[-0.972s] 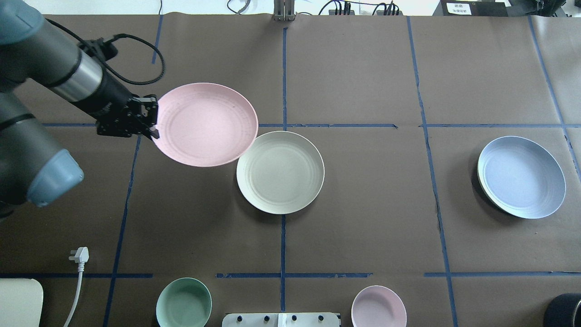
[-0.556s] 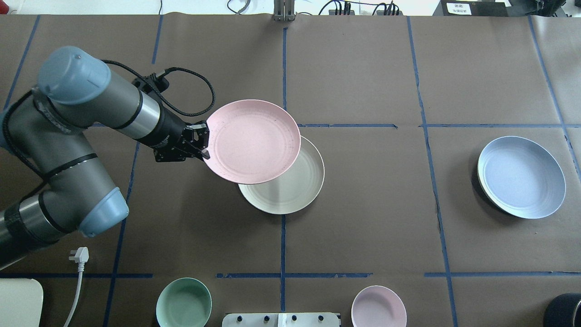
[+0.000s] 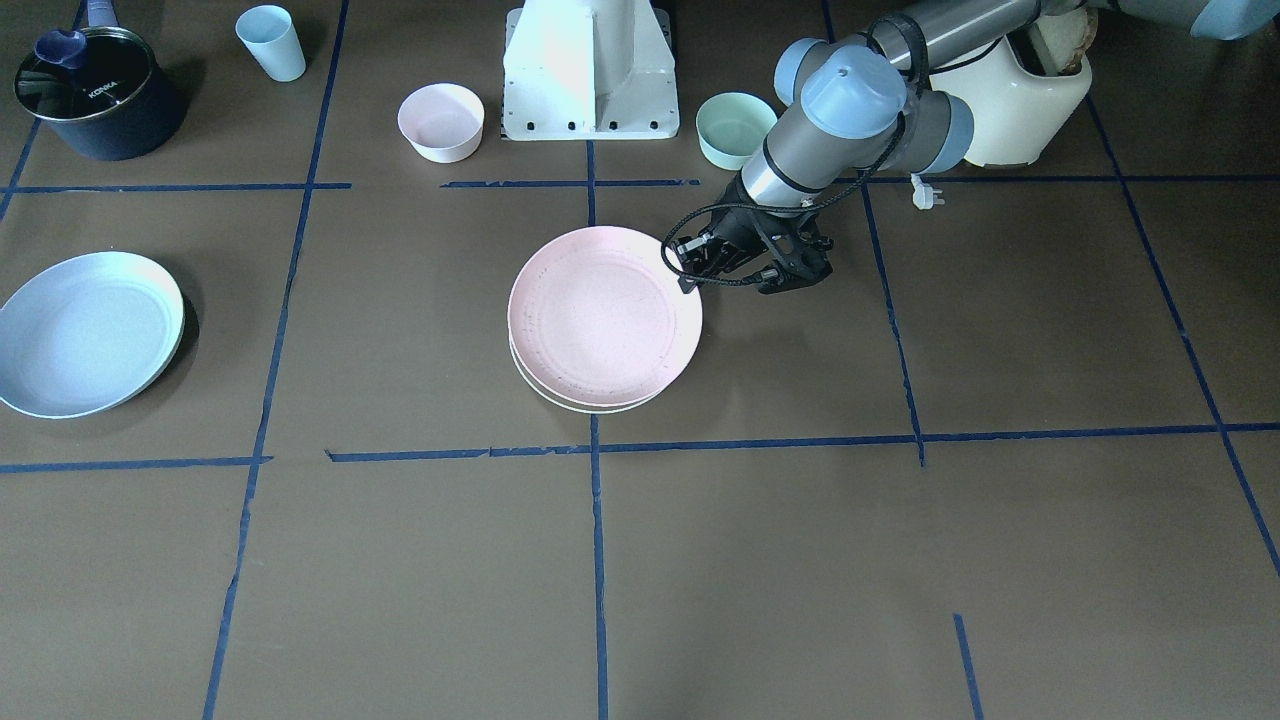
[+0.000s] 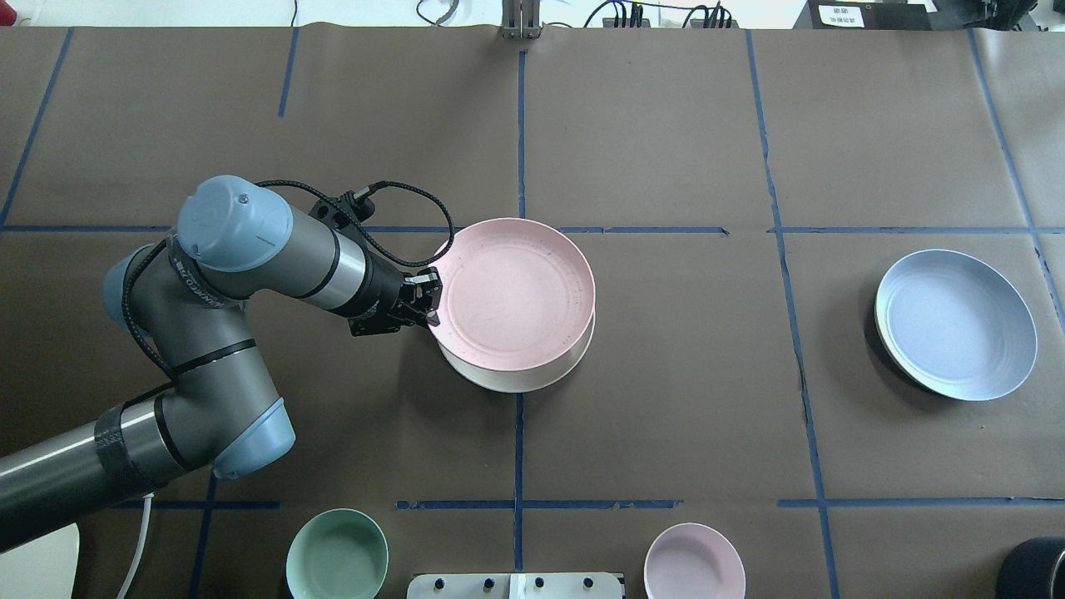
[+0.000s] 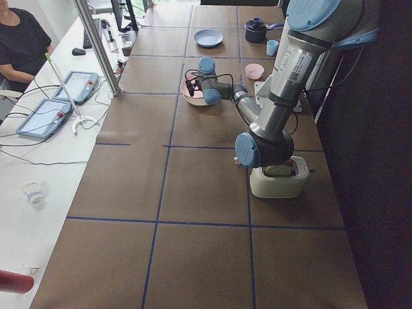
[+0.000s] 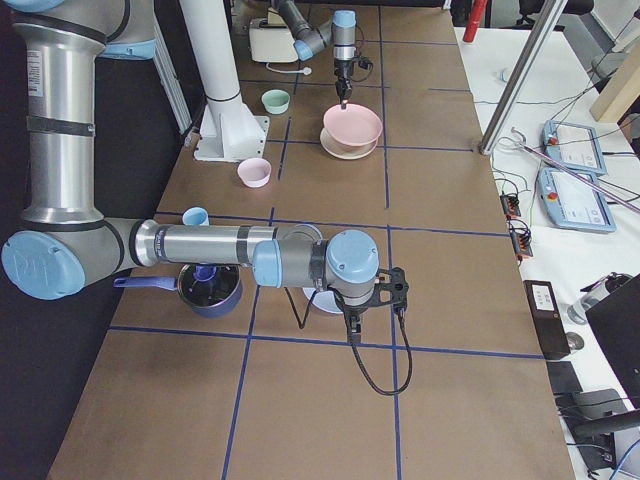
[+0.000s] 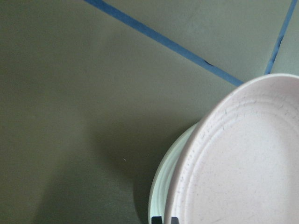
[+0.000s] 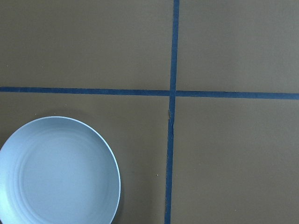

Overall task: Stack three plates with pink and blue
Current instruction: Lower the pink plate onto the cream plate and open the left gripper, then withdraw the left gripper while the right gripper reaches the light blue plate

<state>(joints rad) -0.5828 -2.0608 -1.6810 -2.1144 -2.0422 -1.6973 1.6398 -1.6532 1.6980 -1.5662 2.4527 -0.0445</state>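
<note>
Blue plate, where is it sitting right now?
In the overhead view the blue plate sits on the right, far from the pink plate that the left gripper holds over the cream plate.

Overhead and front views face oppositely, sharing the pink plate (image 4: pixel 516 295)

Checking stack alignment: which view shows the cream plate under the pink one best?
Overhead exterior: the cream plate shows as a crescent beneath the pink plate, whose rim the left end effector grips. Front-facing shows a thinner sliver, left wrist-mounted a close edge only, side views little, right wrist-mounted none.
</note>
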